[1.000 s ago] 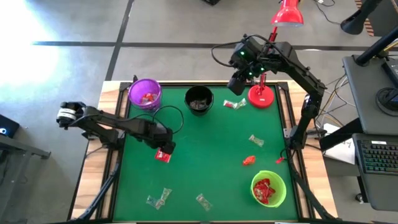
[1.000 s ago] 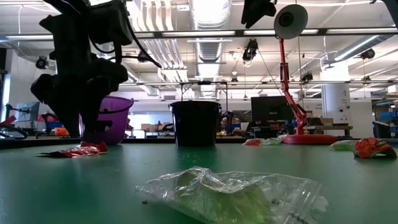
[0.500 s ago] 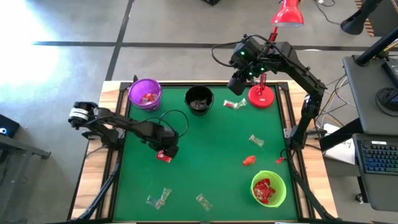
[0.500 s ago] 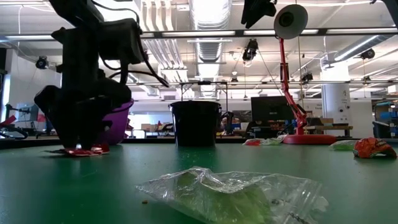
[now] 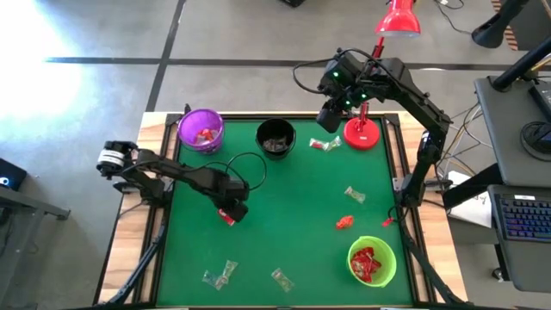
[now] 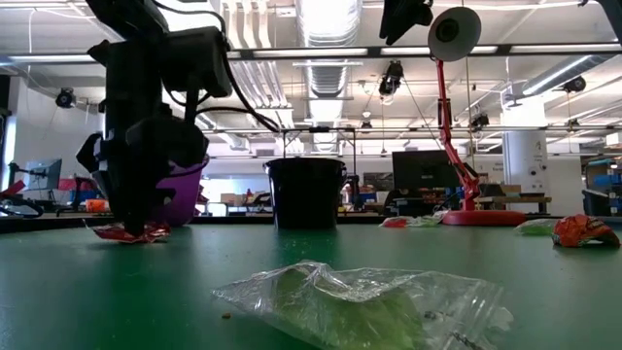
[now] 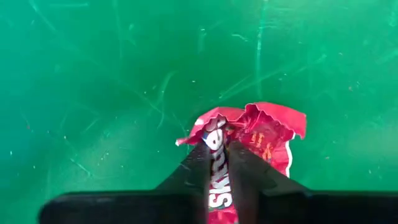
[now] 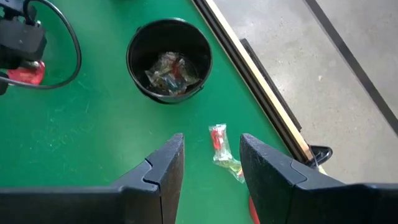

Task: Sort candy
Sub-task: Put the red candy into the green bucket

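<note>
On green table (image 5: 293,185), left-centre | left gripper (image 7: 219,163) just closed, pinching red candy (image 7: 252,134), which was loose a second ago | candy not yet lifted | right gripper (image 8: 211,163) open, far side near black bowl (image 8: 169,59) | next: carry to bowl

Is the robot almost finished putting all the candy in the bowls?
Not yet. Some candy already sits in the purple bowl, black bowl and green bowl. The left claw is pinched shut on a red candy packet on the table. The right claw hangs open above another candy. Several more lie loose on the green mat.
</note>
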Robot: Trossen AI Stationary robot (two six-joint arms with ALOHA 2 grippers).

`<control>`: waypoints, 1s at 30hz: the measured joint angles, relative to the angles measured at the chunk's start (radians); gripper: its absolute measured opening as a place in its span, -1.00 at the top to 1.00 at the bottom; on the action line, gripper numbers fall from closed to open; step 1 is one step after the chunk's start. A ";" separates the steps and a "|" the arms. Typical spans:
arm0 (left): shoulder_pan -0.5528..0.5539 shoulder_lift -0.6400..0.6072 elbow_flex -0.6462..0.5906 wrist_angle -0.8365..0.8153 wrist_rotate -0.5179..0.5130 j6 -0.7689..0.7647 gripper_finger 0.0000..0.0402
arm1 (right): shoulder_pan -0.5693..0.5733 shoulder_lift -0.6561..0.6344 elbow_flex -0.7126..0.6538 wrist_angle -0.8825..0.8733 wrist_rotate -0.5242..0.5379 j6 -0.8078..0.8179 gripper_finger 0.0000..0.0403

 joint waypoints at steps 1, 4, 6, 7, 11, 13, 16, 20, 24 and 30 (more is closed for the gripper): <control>0.000 -0.003 0.001 0.000 0.000 0.011 0.95 | 0.000 0.000 0.000 0.000 0.000 0.000 0.26; 0.000 -0.020 0.000 0.002 0.000 0.036 0.97 | 0.000 0.000 0.000 0.001 -0.001 0.003 0.26; 0.000 -0.036 -0.001 0.004 0.000 0.049 0.99 | 0.000 -0.003 0.000 0.001 -0.002 0.003 0.26; 0.000 -0.045 -0.002 0.007 0.000 0.057 0.99 | 0.000 -0.005 0.000 0.001 -0.005 0.004 0.26; 0.000 -0.105 -0.003 0.013 -0.003 0.078 1.00 | 0.000 -0.020 0.000 0.001 -0.059 0.016 0.26; 0.000 -0.139 -0.002 0.012 -0.008 0.084 1.00 | 0.000 -0.031 0.000 0.001 -0.126 0.016 0.26; 0.000 -0.202 -0.002 0.028 -0.027 0.084 1.00 | 0.000 -0.050 0.000 0.002 -0.253 0.025 0.26; 0.000 -0.284 -0.002 0.083 -0.068 0.089 1.00 | 0.010 -0.064 0.001 0.002 -0.402 0.035 0.26; 0.000 -0.356 -0.001 0.139 -0.121 0.096 1.00 | 0.048 -0.064 0.001 0.002 -0.421 -0.015 0.26; 0.000 -0.438 0.000 0.218 -0.240 0.137 1.00 | 0.128 -0.049 0.000 0.026 -0.423 -0.073 0.26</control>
